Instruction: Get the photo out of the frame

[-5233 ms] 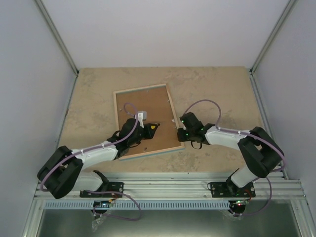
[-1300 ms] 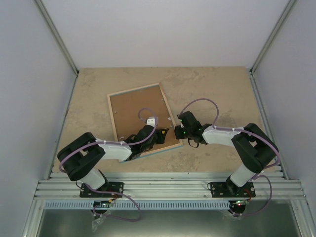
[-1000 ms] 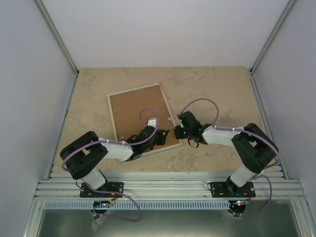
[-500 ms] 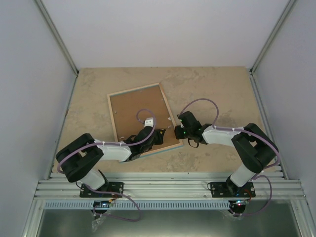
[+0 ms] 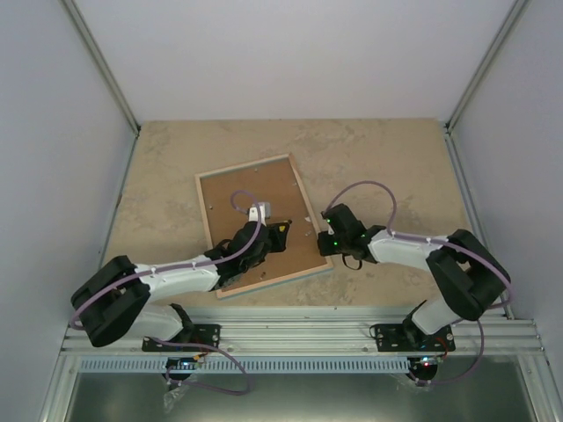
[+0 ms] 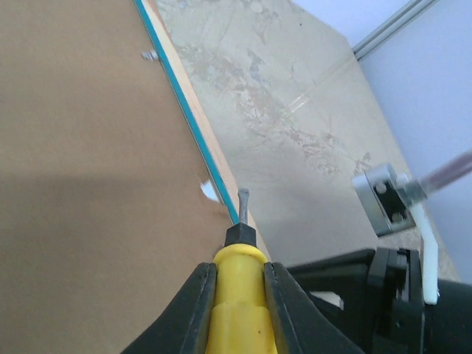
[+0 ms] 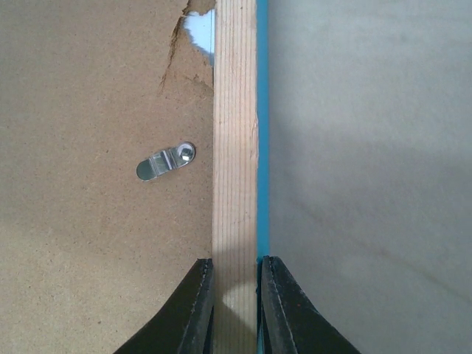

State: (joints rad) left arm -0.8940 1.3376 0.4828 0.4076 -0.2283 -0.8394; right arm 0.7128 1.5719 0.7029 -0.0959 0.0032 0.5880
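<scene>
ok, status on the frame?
Left gripper shut on yellow-handled tool, tip above backing board. Right gripper shut on frame edge. Frame face down, backing board in, photo not in view.

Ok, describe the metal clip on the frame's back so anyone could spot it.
The frame lies face down on the table, brown backing board up. Just ahead of where the right claw pinches its pale wooden rim sits the clip: a small shiny silver tab with one screw on dull brown board.

Nothing legible: no words, labels, brand marks, numbers or signs can be read in any of the three views.
</scene>
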